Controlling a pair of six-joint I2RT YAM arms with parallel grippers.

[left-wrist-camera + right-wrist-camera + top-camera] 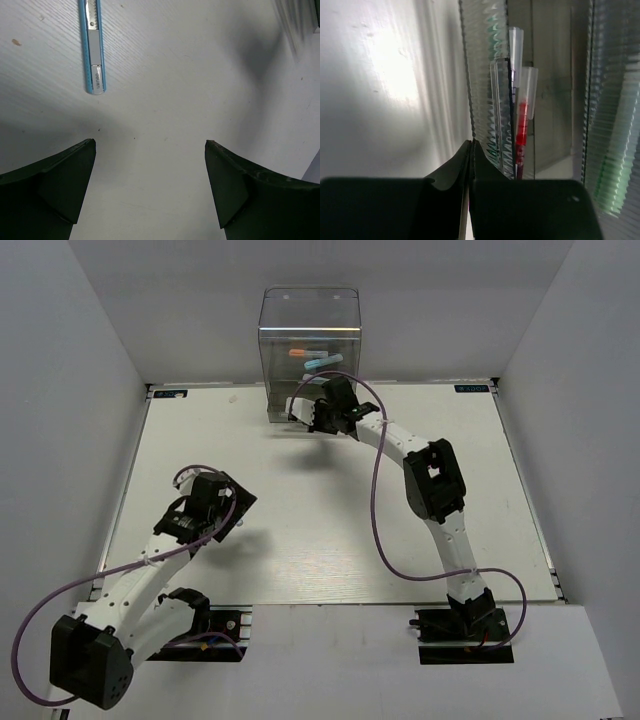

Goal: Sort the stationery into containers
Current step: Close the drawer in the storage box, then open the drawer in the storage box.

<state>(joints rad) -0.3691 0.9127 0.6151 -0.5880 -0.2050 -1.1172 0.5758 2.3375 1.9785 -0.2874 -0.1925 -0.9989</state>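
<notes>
The tall clear drawer box point(310, 335) stands at the table's far middle, with an orange-capped marker point(300, 353) and a light-blue one point(323, 364) inside. My right gripper point(308, 417) is at the box's base. In the right wrist view it point(471, 143) is shut, with its tips against the ribbed edge of a drawer point(487, 75). I cannot tell if it pinches that edge. A red pen point(522, 127) and clear-capped pens lie in this drawer. My left gripper point(150, 145) is open and empty above bare table. A light-blue and grey cutter-like stick point(93, 45) lies ahead of it to the left.
White walls close in the table point(330, 530) on three sides. Purple cables loop beside both arms. The left arm point(190, 525) sits low over the near left of the table. The right arm point(430, 480) stretches from the near right to the box.
</notes>
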